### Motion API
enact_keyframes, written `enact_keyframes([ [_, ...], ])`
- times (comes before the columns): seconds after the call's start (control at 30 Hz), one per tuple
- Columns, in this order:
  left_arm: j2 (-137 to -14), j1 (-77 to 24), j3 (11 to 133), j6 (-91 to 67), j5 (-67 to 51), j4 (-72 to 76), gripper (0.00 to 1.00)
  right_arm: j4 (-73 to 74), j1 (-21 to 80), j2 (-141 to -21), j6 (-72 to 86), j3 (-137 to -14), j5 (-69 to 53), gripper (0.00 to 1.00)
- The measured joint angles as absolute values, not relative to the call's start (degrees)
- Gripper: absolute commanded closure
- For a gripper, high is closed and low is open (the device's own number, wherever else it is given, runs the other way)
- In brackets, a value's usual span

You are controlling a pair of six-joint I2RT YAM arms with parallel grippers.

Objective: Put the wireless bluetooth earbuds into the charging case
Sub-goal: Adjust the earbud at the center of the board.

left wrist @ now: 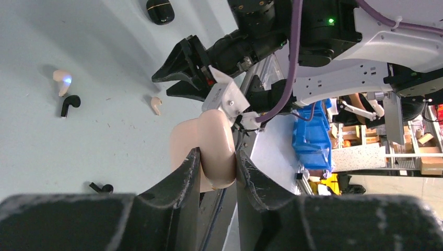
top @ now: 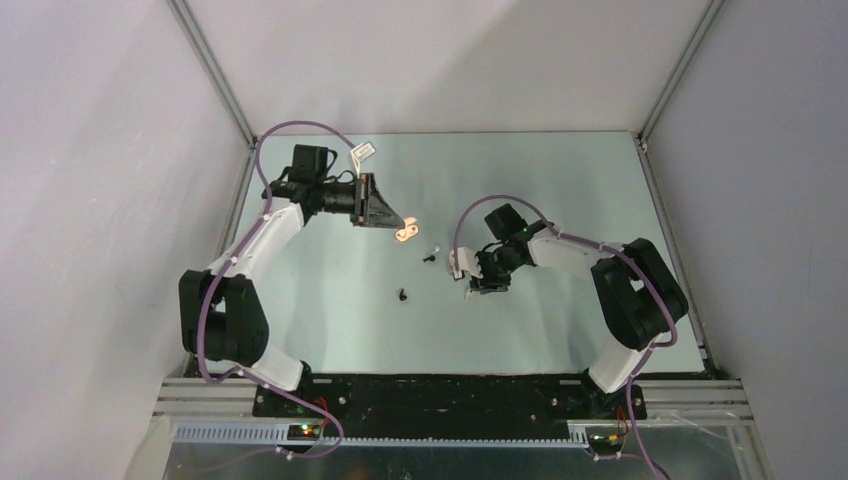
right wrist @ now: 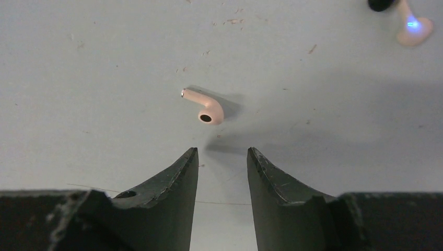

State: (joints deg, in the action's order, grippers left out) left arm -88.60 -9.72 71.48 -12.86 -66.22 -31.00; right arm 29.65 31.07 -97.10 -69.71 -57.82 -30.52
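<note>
The left jaws pinch a glossy, rounded cream case point(left wrist: 218, 144).

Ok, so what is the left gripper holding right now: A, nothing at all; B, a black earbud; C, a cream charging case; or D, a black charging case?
C. In the left wrist view, the left gripper is closed on the cream charging case. The black case and the black earbud lie apart from it on the table.
</note>
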Motion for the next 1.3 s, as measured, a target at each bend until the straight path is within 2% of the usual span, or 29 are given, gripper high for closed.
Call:
enact_keyframes([
  [0.3, -87.50, -9.65, 71.05, -11.94, -66.02, -30.98, 1.00, 29.89, 33.71, -98.78, -74.28, -57.76, -27.38, 0.57],
  [0.53, -87.50, -9.56, 71.02, -11.88, -66.04, -30.98, 1.00, 30.30, 36.51, -99.29, -75.09, -58.61, -26.17, 0.65],
  [0.8, -87.50, -9.54, 70.98, -11.46, -66.02, -30.98, 1.00, 31.64, 37.91, -101.06, -75.07, -61.01, -25.85, 0.66],
  [1.1, -87.50, -9.54, 70.98, -11.38, -66.02, -30.98, 1.00, 34.59, 37.93, -102.48, -75.09, -63.20, -25.67, 0.85],
  [1.3, -87.53, -9.54, 70.98, -11.42, -66.04, -30.98, 1.00, 42.63, 37.67, -102.85, -75.42, -66.17, -22.94, 0.87],
])
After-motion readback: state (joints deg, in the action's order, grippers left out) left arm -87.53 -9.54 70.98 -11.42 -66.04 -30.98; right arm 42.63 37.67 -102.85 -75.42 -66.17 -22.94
